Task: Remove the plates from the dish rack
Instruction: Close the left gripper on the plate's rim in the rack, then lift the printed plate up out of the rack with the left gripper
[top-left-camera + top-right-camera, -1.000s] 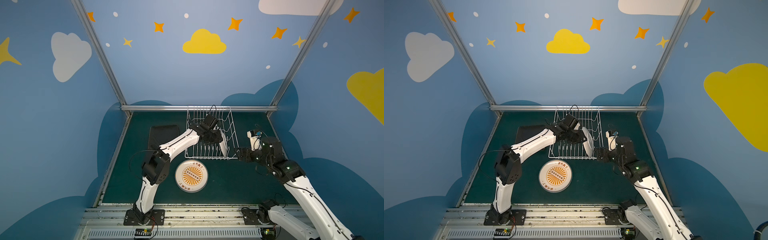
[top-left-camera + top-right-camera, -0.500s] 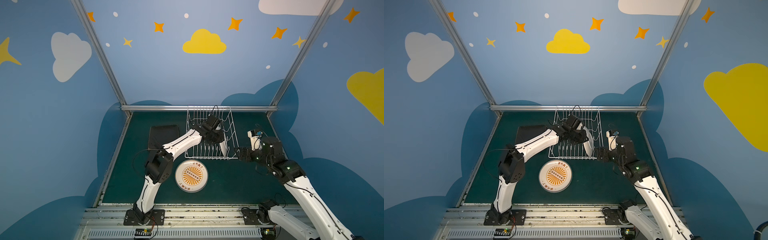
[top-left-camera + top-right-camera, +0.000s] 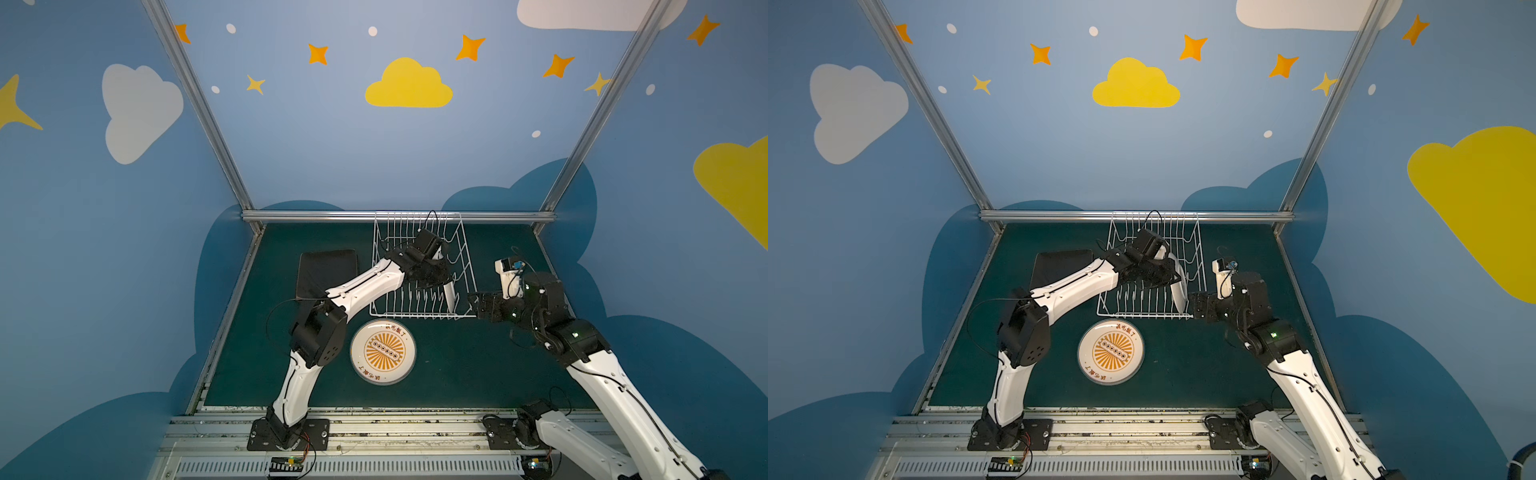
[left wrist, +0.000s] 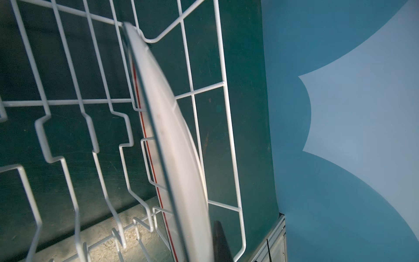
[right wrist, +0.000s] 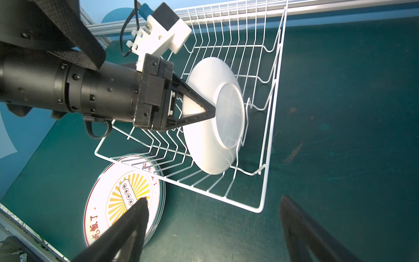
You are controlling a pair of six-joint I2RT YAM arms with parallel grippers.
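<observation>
The left gripper [image 5: 210,111] is closed on the upper rim of a white plate [image 5: 204,140]. In the right wrist view one black finger [image 5: 192,106] lies on the plate's plain back, and the other finger is hidden behind the plate. In the left wrist view the same plate [image 4: 172,136] is seen from its edge, with a thin red line along the rim of its face.

This plate stands on its edge between the tines of the dish rack [image 5: 258,209] and leans a little. In both top views it is at the right end of the rack [image 3: 415,318], close to the near corner, and the left gripper [image 3: 440,278] reaches over the rack from the left to it.

The right gripper [image 5: 213,226] has its two fingers wide apart and nothing is between them. In a top view it [image 3: 1198,307] hangs just beside the near right corner of the rack [image 3: 1142,318], pointing at the plate [image 3: 1178,297].

In front of the rack, the sunburst plates [image 3: 383,352] lie face up on the green table [image 3: 457,365]; several rims, one over another, show in the right wrist view [image 5: 122,197]. To the left of the rack lies a dark square plate [image 3: 328,270], flat and partly covered by the left arm.
</observation>
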